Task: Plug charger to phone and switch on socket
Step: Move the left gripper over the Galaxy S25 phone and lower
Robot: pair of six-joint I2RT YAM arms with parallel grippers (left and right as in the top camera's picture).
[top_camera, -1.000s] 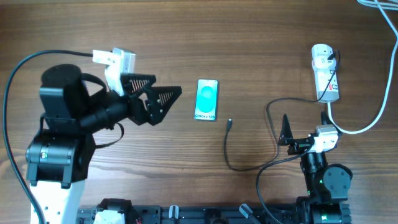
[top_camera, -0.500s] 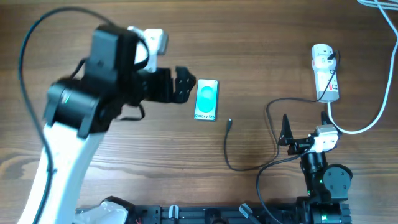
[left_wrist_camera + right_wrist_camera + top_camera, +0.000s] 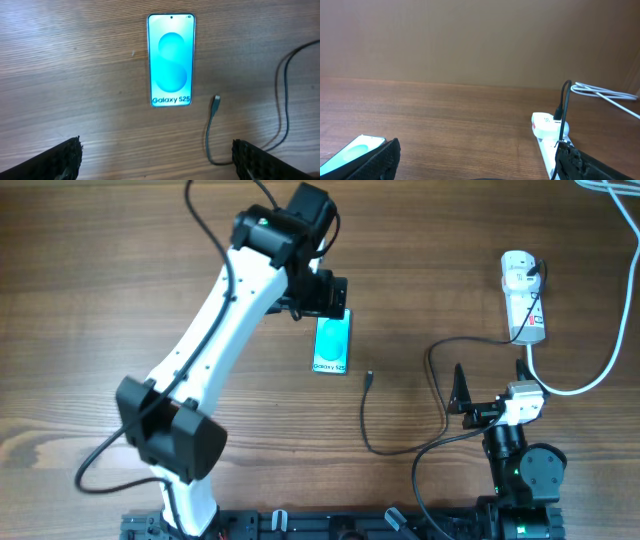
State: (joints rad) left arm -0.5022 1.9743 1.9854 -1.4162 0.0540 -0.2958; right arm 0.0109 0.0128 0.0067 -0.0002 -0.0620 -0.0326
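Note:
The phone (image 3: 332, 343) lies flat near the table's middle, cyan screen up; it also shows in the left wrist view (image 3: 171, 60) and at the lower left of the right wrist view (image 3: 354, 150). The charger's connector tip (image 3: 368, 378) lies loose just right of the phone, also seen in the left wrist view (image 3: 216, 101). The socket (image 3: 522, 300) lies at the far right with a black plug in it, also in the right wrist view (image 3: 547, 127). My left gripper (image 3: 322, 298) hangs open above the phone's far end (image 3: 160, 165). My right gripper (image 3: 462, 402) is open and empty (image 3: 480, 167), over the table's right side.
The charger's thin black cable (image 3: 395, 448) loops across the wood between the phone and my right arm. A thick white cord (image 3: 600, 370) runs from the socket off the top right corner. The left arm's long white link (image 3: 215, 340) crosses the left half of the table.
My left arm has swung out from the left side and stretched across the table, bringing its gripper over the phone. The phone, cable, socket and right arm have not moved.

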